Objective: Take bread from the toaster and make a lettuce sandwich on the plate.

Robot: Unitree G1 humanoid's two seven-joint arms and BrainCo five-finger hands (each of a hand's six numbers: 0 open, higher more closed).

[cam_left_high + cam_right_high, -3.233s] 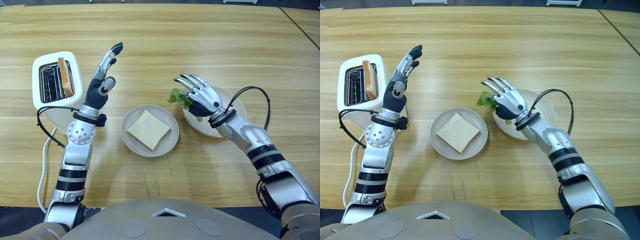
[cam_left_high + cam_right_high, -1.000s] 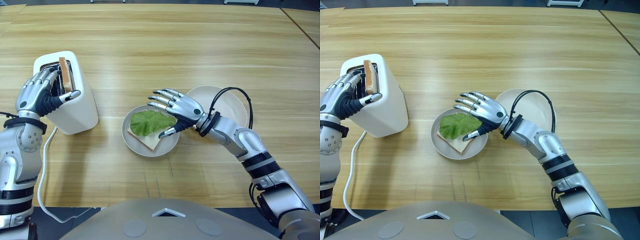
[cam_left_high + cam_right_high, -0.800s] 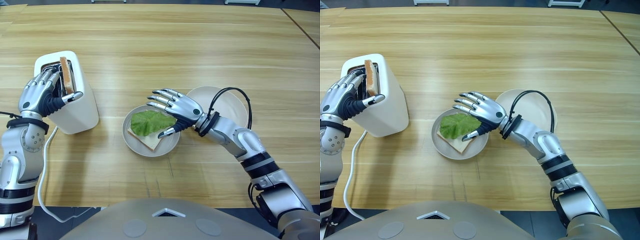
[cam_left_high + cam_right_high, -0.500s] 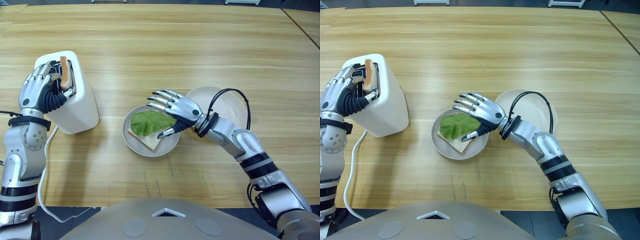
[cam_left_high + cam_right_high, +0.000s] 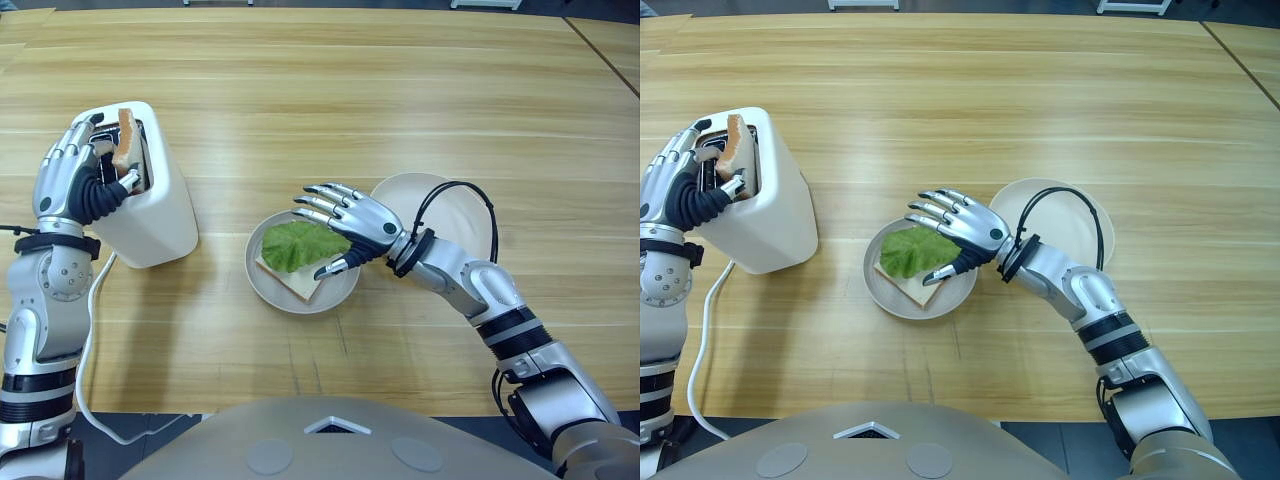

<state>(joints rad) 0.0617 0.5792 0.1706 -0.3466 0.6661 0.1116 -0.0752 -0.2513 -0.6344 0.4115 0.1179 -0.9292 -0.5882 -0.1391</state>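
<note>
Lower layer is sitting done: pale square white bread slice (image 5: 297, 284) is lying flat on the round beige plate (image 5: 275, 298) at frame centre, and the green lettuce leaf (image 5: 300, 243) is lying on top of it, covering its upper part. Right hand (image 5: 360, 225) is hovering over the plate's right edge with fingers spread wide and holding nothing, fingertips just above the leaf; judging by that, the lettuce step is looking finished. The empty round beige bowl (image 5: 450, 212) is sitting just right of the plate, behind that wrist. Top slice is what is remaining: the browned toast slice (image 5: 127, 143) is at upper left, its lower part sitting in the slot of the white boxy toaster (image 5: 150, 215) and tilting. Left hand (image 5: 70, 185) is resting at the toaster top with fingers curled and pinching that toast. The light wooden table (image 5: 350, 90) is lying under everything. Left to do, as I am judging it: pulling the toast free, carrying it to the plate, laying it on the leaf.
</note>
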